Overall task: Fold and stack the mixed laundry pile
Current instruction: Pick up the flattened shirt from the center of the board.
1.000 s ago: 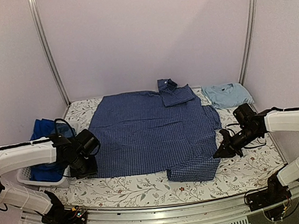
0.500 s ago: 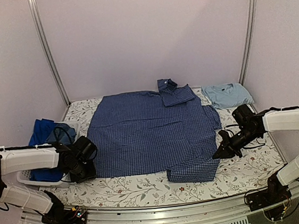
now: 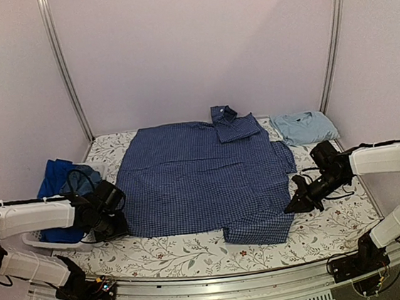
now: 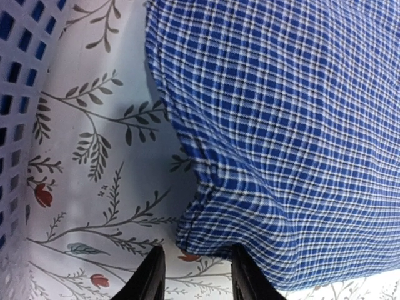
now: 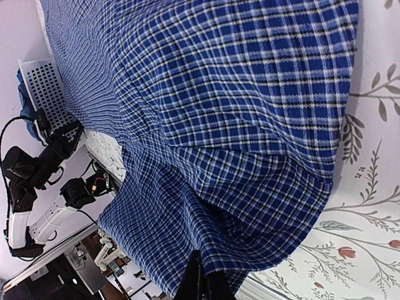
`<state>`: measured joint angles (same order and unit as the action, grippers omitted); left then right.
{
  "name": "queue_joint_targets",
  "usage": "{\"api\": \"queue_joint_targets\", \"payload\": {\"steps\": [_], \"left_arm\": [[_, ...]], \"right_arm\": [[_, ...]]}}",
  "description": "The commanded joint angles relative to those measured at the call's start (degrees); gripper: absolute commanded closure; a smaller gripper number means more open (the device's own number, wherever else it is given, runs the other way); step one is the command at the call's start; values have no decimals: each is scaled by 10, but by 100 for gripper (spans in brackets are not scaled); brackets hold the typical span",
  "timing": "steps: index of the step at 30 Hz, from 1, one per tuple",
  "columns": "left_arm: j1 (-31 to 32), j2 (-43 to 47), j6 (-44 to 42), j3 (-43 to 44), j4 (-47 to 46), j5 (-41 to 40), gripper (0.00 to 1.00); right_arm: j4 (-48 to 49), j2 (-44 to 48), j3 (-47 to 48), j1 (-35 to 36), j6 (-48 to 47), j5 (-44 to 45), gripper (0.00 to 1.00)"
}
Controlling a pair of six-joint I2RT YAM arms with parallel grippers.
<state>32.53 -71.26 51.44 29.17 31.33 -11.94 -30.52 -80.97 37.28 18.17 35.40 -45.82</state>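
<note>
Small-check woven shirt (image 3: 202, 175) spread flat, creased, on floral-print tbl cover (image 3: 336, 223).

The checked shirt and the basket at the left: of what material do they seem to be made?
Checked shirt: probably woven cotton or a cotton blend, with a matte finish. The left wrist view shows crossing threads and soft wrinkles.
Basket: looks like white moulded plastic with a smooth finish. Its wall is a regular grid of small holes.

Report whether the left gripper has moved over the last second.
Yes, slightly. In the top view the left gripper has slid left and nearer, toward the white basket, at the checked shirt's near-left corner.
</note>
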Motion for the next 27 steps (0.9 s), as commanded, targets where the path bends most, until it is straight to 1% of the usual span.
{"api": "queue_joint_targets", "payload": {"steps": [1, 4, 7, 13, 17, 24, 27], "left_arm": [[-10, 22, 1, 30, 32, -14, 63], [-10, 35, 7, 38, 46, -24, 63], [-13, 39, 12, 34, 36, -23, 62], [-26, -31, 33, 33, 48, 5, 60], [-26, -54, 50, 23, 48, 30, 59], [-18, -46, 67, 6, 55, 68, 59], [-13, -41, 72, 3, 60, 82, 54]], "right_arm": [[2, -7, 21, -5, -11, -8, 100], [3, -6, 22, -5, -10, -8, 100], [2, -10, 23, -4, -10, -8, 100], [2, -20, 33, -5, -14, -7, 100], [2, -23, 35, -5, -15, -5, 100], [1, -25, 36, -9, -17, -6, 100], [0, -25, 38, -9, -17, -7, 100]]}}
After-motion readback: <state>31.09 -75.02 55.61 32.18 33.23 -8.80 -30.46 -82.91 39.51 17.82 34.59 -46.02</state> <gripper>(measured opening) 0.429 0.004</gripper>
